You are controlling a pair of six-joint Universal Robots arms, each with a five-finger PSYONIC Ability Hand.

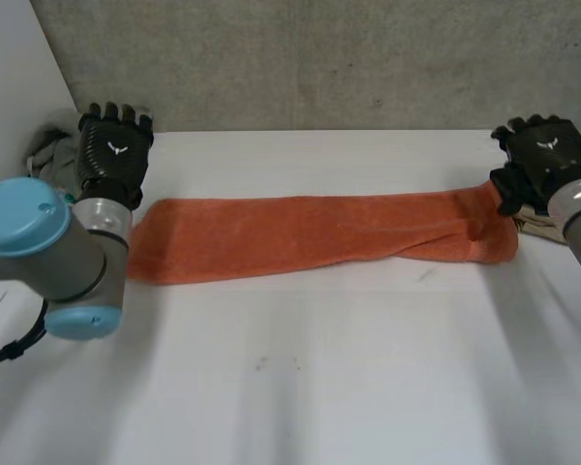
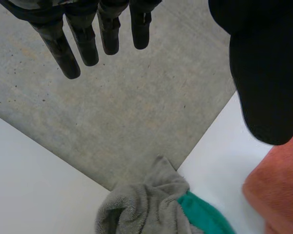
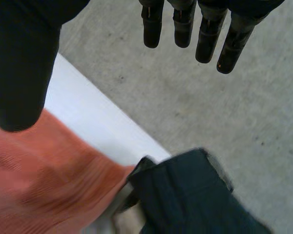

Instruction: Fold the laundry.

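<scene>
An orange towel (image 1: pixel 310 237) lies stretched in a long band across the white table (image 1: pixel 300 387), folded lengthwise. My left hand (image 1: pixel 111 150) hovers at the towel's left end, fingers (image 2: pixel 83 41) straight and spread from the thumb (image 2: pixel 266 73), holding nothing; the towel's end (image 2: pixel 278 190) lies below the thumb. My right hand (image 1: pixel 540 155) is raised at the towel's right end, its fingers (image 3: pixel 205 29) straight, the thumb (image 3: pixel 19 63) apart, nothing between them. The towel's right end (image 3: pixel 49 185) lies under that thumb.
A grey cloth with a green piece (image 2: pixel 156 207) is bunched at the table's far left corner (image 1: pixel 50 150). A dark folded garment (image 3: pixel 190 195) lies beside the towel's right end, at the table's right edge (image 1: pixel 537 218). A concrete wall (image 1: pixel 320 58) rises behind the table.
</scene>
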